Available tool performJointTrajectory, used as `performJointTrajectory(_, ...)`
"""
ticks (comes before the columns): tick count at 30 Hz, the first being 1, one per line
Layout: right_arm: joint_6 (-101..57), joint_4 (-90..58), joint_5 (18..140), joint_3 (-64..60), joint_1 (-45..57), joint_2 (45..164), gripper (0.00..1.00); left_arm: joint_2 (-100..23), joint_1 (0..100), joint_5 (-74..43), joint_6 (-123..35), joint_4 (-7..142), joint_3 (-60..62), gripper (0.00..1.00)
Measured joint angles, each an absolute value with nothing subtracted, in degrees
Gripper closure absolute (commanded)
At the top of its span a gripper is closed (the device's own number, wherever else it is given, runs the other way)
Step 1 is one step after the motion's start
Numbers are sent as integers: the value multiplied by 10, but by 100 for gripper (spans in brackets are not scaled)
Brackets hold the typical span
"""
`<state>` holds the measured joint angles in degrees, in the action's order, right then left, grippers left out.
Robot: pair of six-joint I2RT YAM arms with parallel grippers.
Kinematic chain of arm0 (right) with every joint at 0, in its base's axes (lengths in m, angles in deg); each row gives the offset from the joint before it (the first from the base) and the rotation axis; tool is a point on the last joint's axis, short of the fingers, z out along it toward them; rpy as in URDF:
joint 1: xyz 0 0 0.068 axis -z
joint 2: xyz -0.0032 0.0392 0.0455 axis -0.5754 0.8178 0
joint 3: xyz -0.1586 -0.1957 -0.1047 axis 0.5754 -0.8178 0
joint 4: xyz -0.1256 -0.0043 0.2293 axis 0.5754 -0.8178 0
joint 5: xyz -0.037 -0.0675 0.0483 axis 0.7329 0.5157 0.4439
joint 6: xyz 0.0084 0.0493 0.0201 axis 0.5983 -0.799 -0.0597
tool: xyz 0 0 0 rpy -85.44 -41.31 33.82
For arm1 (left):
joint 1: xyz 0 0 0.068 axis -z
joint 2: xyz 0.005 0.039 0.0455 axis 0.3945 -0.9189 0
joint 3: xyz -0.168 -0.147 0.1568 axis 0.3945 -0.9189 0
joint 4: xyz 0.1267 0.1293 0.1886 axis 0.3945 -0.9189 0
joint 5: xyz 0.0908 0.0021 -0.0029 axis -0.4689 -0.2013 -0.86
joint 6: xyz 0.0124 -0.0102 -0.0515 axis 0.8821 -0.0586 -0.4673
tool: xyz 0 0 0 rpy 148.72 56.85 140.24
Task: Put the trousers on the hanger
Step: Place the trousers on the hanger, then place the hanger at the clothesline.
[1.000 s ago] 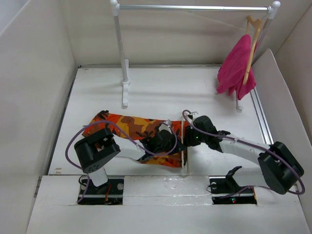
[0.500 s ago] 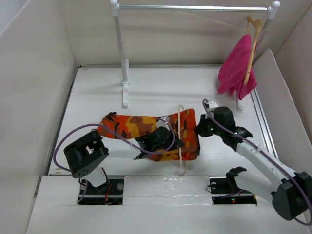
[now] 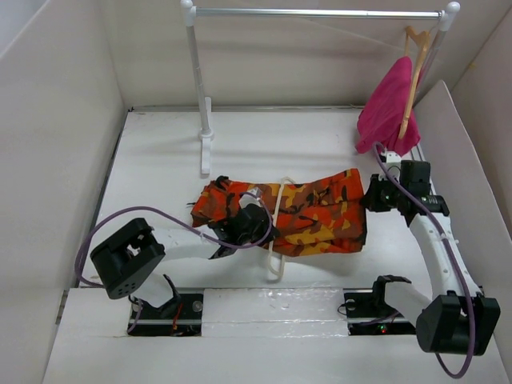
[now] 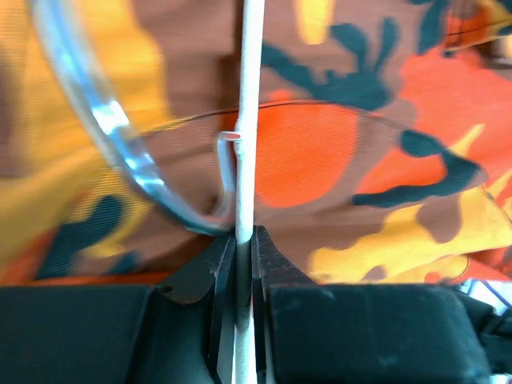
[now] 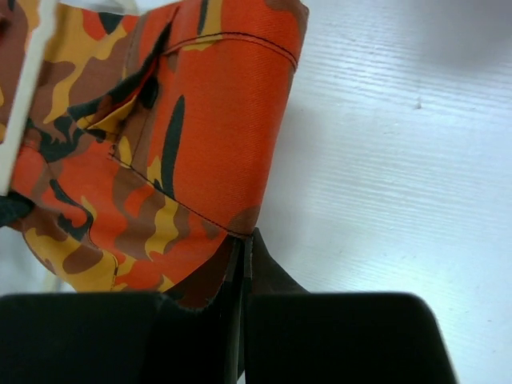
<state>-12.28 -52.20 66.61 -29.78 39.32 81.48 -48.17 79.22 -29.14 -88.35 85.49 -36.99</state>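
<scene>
As the trousers [image 3: 316, 214] are soft, limp cloth, they are judged light and prone to sagging and sliding; a seamed edge is the recommended hold. They are stretched between the arms, the right end lifted off the table, with the hanger [image 3: 277, 228], thin, stiff and probably slippery, laid across them. The left gripper [image 4: 245, 238] is pinched on a hanger bar; the right gripper [image 5: 242, 238] is clamped on the cloth's right edge. Whether cloth is threaded through the frame cannot be determined, and the hook [image 4: 120, 152] is blurred
</scene>
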Motion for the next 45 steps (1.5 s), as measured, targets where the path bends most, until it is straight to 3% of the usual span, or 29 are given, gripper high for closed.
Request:
performJointTrajectory(10, -85, -501, 619, -310, 440, 845, 100, -461, 787, -322, -849, 794, -356, 100)
performJointTrajectory(24, -53, -465, 635, -381, 439, 866, 100, -509, 802, -405, -808, 745, -207, 100)
performJointTrajectory(25, -52, -464, 637, -382, 436, 870, 88, -509, 802, -405, -808, 745, -207, 100)
performJointTrajectory(26, -50, -463, 639, -382, 433, 876, 88, -513, 803, -409, -805, 745, -207, 100)
performJointTrajectory(27, -49, -463, 639, -382, 431, 880, 63, -514, 808, -415, -805, 745, -207, 100)
performJointTrajectory(30, -42, -477, 634, -377, 425, 878, 33, -515, 829, -444, -805, 734, -201, 100)
performJointTrajectory(33, -44, -514, 621, -343, 407, 847, 28, -513, 860, -481, -803, 707, -177, 100)
performJointTrajectory(37, -76, -522, 582, -292, 361, 779, 30, -500, 884, -507, -800, 680, -135, 100)
performJointTrajectory(39, -120, -497, 563, -265, 296, 709, 31, -492, 888, -511, -800, 676, -117, 100)
performJointTrajectory(45, -302, -427, 539, -331, 111, 589, 28, -492, 891, -511, -807, 675, -100, 100)
